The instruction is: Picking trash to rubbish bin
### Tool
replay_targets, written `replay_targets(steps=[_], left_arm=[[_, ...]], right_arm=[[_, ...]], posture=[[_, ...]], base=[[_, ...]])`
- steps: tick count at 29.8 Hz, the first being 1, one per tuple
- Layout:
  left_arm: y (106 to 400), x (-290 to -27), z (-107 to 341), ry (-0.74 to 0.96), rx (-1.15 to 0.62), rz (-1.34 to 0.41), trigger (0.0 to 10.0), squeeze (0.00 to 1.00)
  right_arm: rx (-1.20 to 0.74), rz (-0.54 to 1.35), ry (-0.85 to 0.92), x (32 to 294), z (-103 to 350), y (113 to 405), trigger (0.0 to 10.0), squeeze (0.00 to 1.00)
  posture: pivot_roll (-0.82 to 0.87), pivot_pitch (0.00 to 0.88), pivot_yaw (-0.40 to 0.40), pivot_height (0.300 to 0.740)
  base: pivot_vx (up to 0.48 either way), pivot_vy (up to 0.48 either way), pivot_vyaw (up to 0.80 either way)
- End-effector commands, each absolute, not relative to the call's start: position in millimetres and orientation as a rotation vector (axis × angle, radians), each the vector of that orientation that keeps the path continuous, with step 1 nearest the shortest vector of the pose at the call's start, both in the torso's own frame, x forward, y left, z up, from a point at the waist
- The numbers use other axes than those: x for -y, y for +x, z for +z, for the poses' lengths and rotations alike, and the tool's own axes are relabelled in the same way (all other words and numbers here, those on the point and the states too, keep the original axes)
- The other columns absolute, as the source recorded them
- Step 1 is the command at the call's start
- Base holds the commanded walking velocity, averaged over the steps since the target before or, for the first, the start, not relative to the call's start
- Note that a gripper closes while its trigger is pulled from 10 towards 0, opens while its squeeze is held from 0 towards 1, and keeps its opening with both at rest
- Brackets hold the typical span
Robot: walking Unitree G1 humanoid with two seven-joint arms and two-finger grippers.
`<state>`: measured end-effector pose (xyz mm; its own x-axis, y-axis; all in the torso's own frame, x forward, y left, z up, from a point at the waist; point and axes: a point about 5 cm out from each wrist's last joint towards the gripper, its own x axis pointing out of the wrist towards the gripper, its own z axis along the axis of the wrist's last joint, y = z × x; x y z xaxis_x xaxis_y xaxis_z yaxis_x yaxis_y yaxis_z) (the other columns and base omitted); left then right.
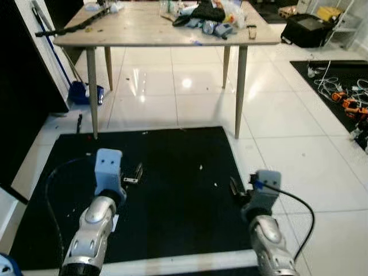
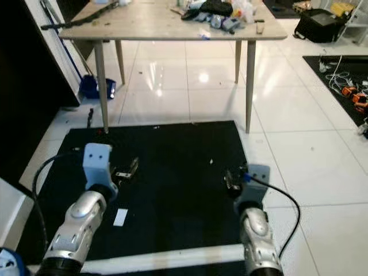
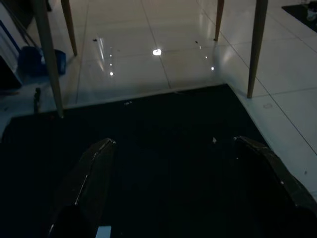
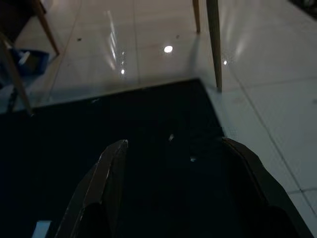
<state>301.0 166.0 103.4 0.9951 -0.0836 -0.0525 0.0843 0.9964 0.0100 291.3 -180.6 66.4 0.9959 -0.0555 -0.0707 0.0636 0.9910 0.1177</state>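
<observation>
A small white scrap of paper (image 2: 120, 217) lies on the black mat (image 1: 178, 201), beside my left forearm and behind that gripper's fingers. It also shows as a pale corner of paper (image 3: 102, 231) in the left wrist view. Tiny white crumbs (image 1: 200, 167) dot the mat further ahead. My left gripper (image 1: 137, 172) hovers high over the mat's left half, open, with nothing between its fingers (image 3: 94, 173). My right gripper (image 1: 234, 187) hangs over the mat's right edge, also open and holding nothing, with the mat between its fingers (image 4: 106, 168).
A wooden table (image 1: 161, 31) on thin legs stands just beyond the mat, with clutter (image 1: 210, 17) on top. A blue dustpan (image 1: 80, 92) and broom lean at the left wall. Cables and tools (image 1: 345, 92) lie on a dark mat at right. A black bag (image 1: 305, 29) sits far right.
</observation>
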Motion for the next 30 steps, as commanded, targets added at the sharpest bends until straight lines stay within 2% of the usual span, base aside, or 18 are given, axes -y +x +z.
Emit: replay_targets(steps=[1, 30], left_arm=[[299.1, -170.9, 99.8, 0.019, -0.068, -0.071, 10.0, 0.0], [302.2, -167.0, 102.3, 0.01, -0.057, -0.067, 10.0, 0.0]], right_arm=[[-0.094, -0.053, 0.136, 174.7, 59.0, 287.9, 10.0, 0.0], [-0.084, -0.018, 0.13, 170.5, 62.4, 291.7, 10.0, 0.0]], posture=[[0.02, 0.134, 0.04, 0.74], [0.02, 0.137, 0.031, 0.74]], base=[[0.27, 0.0, 0.0], [0.269, 0.0, 0.0]])
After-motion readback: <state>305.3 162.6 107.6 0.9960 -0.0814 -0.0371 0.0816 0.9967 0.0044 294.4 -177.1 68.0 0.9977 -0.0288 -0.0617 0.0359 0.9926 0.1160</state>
